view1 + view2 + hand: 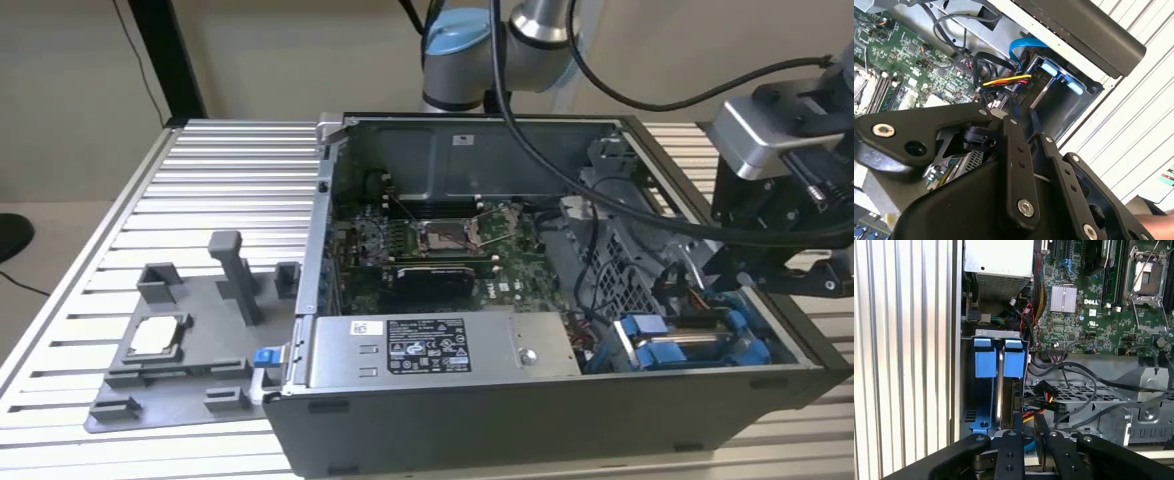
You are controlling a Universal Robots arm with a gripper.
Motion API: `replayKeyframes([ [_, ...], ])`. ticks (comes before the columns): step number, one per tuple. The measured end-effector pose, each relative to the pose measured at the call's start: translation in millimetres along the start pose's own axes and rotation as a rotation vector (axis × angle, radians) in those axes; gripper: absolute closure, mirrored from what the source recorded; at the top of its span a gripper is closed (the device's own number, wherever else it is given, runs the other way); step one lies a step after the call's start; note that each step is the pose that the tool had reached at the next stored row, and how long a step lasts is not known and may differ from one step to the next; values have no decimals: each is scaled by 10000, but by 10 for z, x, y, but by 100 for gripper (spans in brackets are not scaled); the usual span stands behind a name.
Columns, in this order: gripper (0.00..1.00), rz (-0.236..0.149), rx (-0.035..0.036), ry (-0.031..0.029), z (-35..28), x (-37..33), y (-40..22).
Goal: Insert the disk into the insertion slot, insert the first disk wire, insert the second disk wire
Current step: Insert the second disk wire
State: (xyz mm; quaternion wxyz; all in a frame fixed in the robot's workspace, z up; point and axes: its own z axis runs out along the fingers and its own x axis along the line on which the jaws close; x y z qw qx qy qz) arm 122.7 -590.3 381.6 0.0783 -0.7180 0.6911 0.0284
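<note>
- Hovering over the open computer case (534, 420) at the exterior view's right, the gripper (1029, 432) has its two fingers pressed close together; in the first wrist view a dark cable connector with yellow, red and black leads (1046, 402) lies just past the fingertips, but whether it is pinched cannot be told.
- The disk (999, 380) stands on edge in the insertion slot (996, 335), its blue bracket tabs (983, 357) showing at the cage mouth, so it appears seated.
- Key relation: the disk lies directly ahead of the fingertips, long axis in line with the gripper's reach.
- In the exterior view the slot occupies the near right corner of the case; the motherboard (427, 240) sits at centre.
- A grey fixture tray (174, 370) rests on the ribbed surface (200, 180), well apart to the left.
</note>
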Motion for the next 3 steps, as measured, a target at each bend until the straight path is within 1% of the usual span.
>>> replayKeyframes([
  [3, 0, 0, 0, 0, 0, 0, 0],
])
